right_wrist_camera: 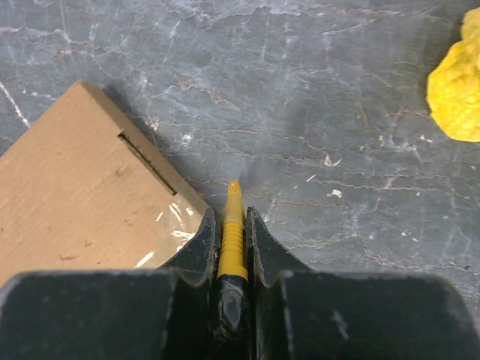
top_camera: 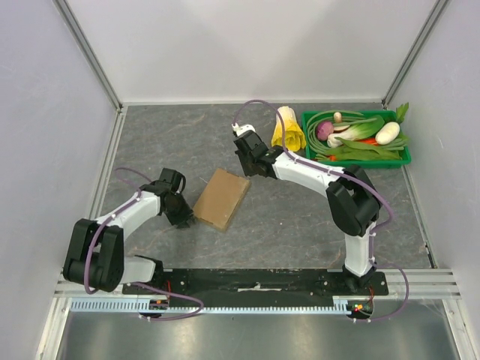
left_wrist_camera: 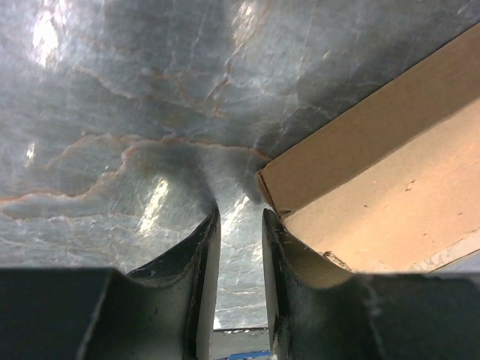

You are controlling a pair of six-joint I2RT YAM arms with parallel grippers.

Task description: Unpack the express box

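Express box (top_camera: 222, 198) lies flat on your tabletop (top_camera: 165, 142). Your left hand (left_wrist_camera: 240, 217), narrowly open, sits at its left corner; your right hand (right_wrist_camera: 231, 216) clamps a yellow tool (right_wrist_camera: 233, 196) beside its far corner.

The grey table (top_camera: 300, 217) carries the express box (top_camera: 222, 198), a green tray (top_camera: 367, 162) and a yellow lump (top_camera: 288, 129).

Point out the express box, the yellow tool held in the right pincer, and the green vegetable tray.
express box (top_camera: 222, 198): top external view, middle of its closed lid.
yellow tool (right_wrist_camera: 232, 234): right wrist view, its ribbed shaft.
green tray (top_camera: 375, 163): top external view, its near rim.
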